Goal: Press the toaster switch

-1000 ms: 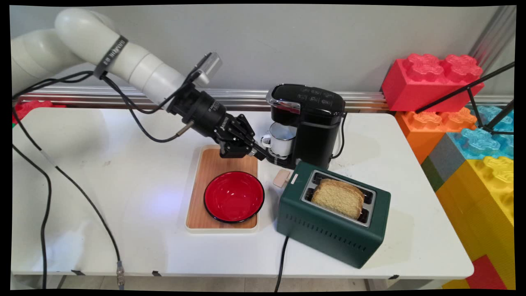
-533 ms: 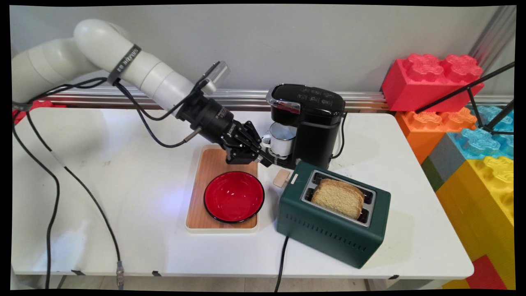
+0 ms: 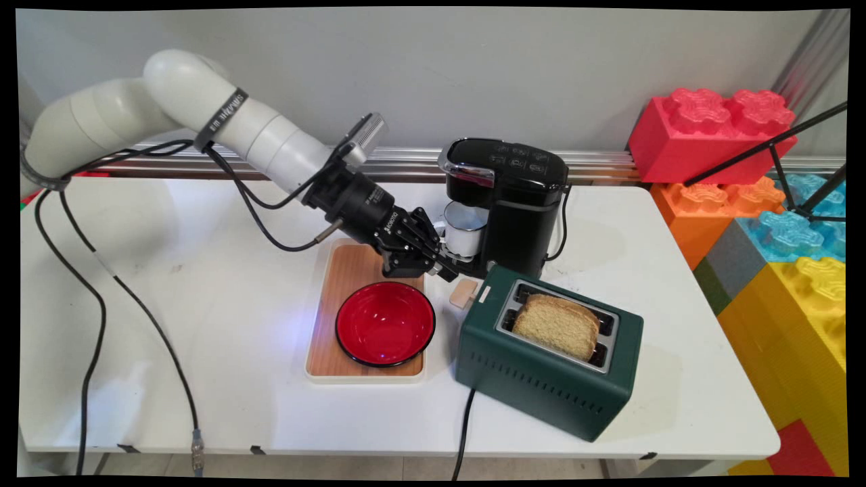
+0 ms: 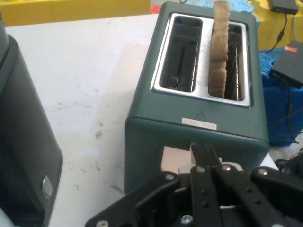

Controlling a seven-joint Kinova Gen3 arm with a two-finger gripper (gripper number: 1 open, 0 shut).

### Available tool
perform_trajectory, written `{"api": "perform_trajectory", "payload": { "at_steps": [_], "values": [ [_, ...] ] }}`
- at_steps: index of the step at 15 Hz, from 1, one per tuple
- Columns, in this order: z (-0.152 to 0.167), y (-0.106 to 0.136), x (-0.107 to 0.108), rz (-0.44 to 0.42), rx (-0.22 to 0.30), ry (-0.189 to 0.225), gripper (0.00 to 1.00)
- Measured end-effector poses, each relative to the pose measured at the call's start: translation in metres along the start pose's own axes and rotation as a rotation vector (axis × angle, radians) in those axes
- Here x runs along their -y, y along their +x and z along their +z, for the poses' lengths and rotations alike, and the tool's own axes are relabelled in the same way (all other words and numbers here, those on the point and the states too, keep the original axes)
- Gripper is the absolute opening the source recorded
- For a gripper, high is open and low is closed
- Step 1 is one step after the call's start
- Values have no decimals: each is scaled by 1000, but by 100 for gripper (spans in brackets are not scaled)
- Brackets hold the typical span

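While the arm reaches in from the upper left, its hand (image 3: 448, 268) sits low between the coffee machine and the toaster.

Largest is the white bench (image 3: 203, 284), which carries everything. On its right half stands the green toaster (image 3: 541, 368), one slice of bread (image 3: 556, 326) upright in one slot, the other slot bare, its beige lever (image 3: 464, 293) facing the hand. Behind it stands the black coffee machine (image 3: 504, 203) with a white mug (image 3: 463, 230) under the spout. A wooden tray (image 3: 352, 270) lies to the left with a red bowl (image 3: 385, 323) on it. The hand's fingers (image 4: 204, 156) are pressed together with nothing between them, tips just at the lever (image 4: 175, 160).
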Motion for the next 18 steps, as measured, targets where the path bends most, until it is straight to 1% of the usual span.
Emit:
{"api": "perform_trajectory", "payload": {
  "at_steps": [9,18],
  "values": [
    [23,-7,5,0,-24,-6,0],
    [37,-21,8,-9,-15,-6,0]
  ]
}}
